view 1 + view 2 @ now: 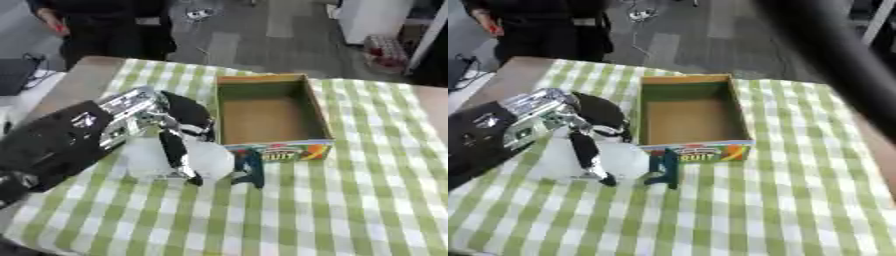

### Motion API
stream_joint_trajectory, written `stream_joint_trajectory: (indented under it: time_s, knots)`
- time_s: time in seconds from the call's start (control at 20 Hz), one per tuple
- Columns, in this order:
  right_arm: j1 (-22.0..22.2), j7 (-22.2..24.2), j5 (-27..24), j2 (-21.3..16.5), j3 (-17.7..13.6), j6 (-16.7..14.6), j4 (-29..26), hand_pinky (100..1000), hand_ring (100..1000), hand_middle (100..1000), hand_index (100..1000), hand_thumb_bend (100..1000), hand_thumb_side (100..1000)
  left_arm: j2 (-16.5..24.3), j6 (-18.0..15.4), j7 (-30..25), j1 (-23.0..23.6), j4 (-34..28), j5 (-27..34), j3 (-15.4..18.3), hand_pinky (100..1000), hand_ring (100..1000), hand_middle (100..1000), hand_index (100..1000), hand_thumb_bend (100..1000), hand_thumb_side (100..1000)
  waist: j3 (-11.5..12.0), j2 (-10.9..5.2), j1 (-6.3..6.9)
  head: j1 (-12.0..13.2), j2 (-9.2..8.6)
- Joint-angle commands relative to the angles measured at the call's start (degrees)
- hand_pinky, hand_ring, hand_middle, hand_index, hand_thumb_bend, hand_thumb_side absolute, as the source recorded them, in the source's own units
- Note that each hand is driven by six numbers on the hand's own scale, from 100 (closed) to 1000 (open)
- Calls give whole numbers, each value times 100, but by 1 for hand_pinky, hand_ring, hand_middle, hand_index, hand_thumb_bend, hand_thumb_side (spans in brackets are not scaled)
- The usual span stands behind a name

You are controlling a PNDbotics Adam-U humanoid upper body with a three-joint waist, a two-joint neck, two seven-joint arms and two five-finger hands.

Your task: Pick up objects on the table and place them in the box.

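Objects for this task seem to be down to a pale, translucent, soft-looking spray bottle seen against the green-checked counter [350, 210] just left of the box's near corner, with its small dark teal trigger head near the box's printed front. Judging by the layout, the step in hand is either the pick-up or the carry to the box: the left robot hand [175, 132] is over the pale bottle, its dark fingers [586, 152] pointing downward and curled around and across it, but whether it is still closing on the bottle or already carrying it cannot be made out. The next move likely calls for lifting clear of the counter, if that is not yet done, carrying right and a little farther away over the near wall, and releasing above the brown floor. The forearm comes in from the lower left, black with silver joints, angled up toward the box [308, 102], which stands open and looks empty just beyond. The right robot hand does not show; only a blurred dark bar crosses the right eye view's upper right.
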Motion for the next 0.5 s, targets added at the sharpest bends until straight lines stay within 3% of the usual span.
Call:
stream_joint_trajectory:
  time_s: [0.05, 0.2, 0.5]
  knots:
    - [-48, -22, 21, -113, -54, -1, -76, 394, 560, 601, 737, 548, 909, 408, 417, -699, -167, -528, 593, 355, 100, 100, 100, 206, 121, 797, 12, -60, 19, -1, -19]
    - [-39, -31, 32, -120, -57, -4, -76, 394, 560, 601, 737, 549, 909, 591, 828, -1201, -257, -738, 1239, 622, 100, 100, 100, 209, 125, 799, 25, -70, 26, -2, -19]
    - [-9, -37, 50, -133, -49, -1, -76, 393, 560, 600, 737, 548, 910, 746, 1162, -1291, -535, -476, 2117, 853, 100, 100, 100, 212, 124, 801, 45, -91, 29, 29, -19]
